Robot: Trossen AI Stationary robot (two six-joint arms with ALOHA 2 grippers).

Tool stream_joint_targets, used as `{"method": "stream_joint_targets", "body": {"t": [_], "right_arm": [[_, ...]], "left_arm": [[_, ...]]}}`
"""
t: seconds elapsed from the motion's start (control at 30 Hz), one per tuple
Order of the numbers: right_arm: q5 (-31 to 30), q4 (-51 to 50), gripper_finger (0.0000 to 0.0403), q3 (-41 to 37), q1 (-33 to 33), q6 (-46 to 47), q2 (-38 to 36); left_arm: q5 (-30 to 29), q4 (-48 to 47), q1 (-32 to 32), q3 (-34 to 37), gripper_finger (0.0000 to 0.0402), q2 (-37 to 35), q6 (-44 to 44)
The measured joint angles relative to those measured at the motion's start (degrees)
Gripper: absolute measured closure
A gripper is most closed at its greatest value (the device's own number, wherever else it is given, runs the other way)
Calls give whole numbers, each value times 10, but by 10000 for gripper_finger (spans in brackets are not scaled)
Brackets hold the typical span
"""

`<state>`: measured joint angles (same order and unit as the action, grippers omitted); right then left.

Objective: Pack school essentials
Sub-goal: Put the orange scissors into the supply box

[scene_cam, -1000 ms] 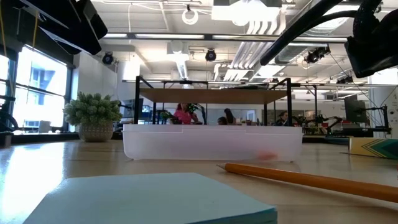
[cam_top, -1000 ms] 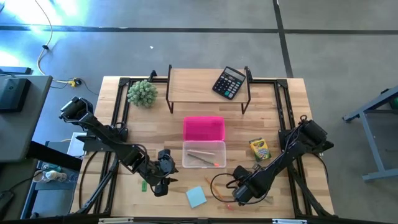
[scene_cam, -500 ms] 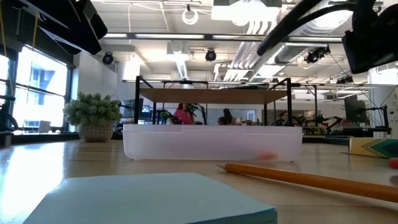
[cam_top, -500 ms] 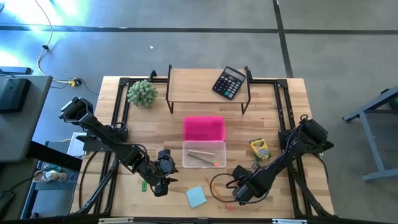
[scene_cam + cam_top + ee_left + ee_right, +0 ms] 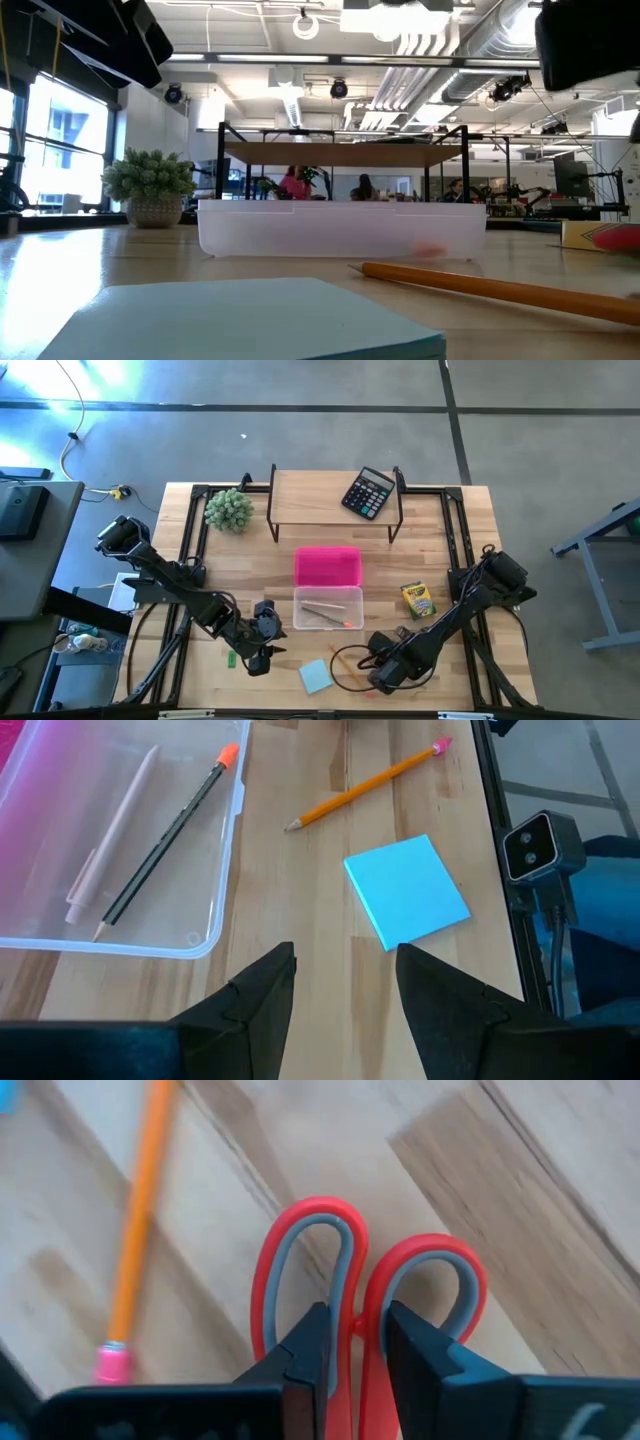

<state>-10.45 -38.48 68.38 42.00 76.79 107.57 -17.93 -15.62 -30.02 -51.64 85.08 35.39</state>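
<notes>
My right gripper [image 5: 355,1345] is near the table's near edge [image 5: 385,672], shut on the red-handled scissors [image 5: 365,1280], whose blades it hides. A red handle shows at the low view's right edge [image 5: 610,237], above the tabletop. My left gripper [image 5: 345,990] is open above the bare wood near the clear box's [image 5: 328,608] near left corner and touches nothing. The box holds a dark pencil [image 5: 165,835] and a pale pen [image 5: 110,835]. Flat on the table are an orange pencil [image 5: 365,785], the light-blue note pad [image 5: 315,676], the crayon box [image 5: 417,600] and a small green piece [image 5: 231,657]. My right gripper pinches the scissors where the two red handle loops meet [image 5: 358,1320], one fingertip [image 5: 312,1335] over each loop and the loops' inner sides between them. The fingers point down from above. The loops stick out past the fingertips, and the handle is off the tabletop.
A pink lid or tray [image 5: 327,566] lies just beyond the clear box. The black calculator [image 5: 368,492] sits on a wooden shelf at the far side, and a green ball-shaped plant [image 5: 229,509] stands at the far left. A camera [image 5: 540,845] sits at the near edge.
My right gripper has moved a little toward the table's left and up. The red scissors handle has come up with it, from close to the tabletop to clear above it in the low view.
</notes>
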Motion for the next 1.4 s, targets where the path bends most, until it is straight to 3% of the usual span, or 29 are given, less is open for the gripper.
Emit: {"method": "stream_joint_targets", "body": {"t": [0.43,1.0,1.4], "right_arm": [[-50,-42,344,101,-21,-88,-1],[-105,4,344,206,-170,-400,-1],[-106,71,343,210,-256,-514,-1]], "left_arm": [[29,0,0,0,234,0,0],[27,-58,0,0,234,0,5],[36,-56,0,0,234,0,4]]}}
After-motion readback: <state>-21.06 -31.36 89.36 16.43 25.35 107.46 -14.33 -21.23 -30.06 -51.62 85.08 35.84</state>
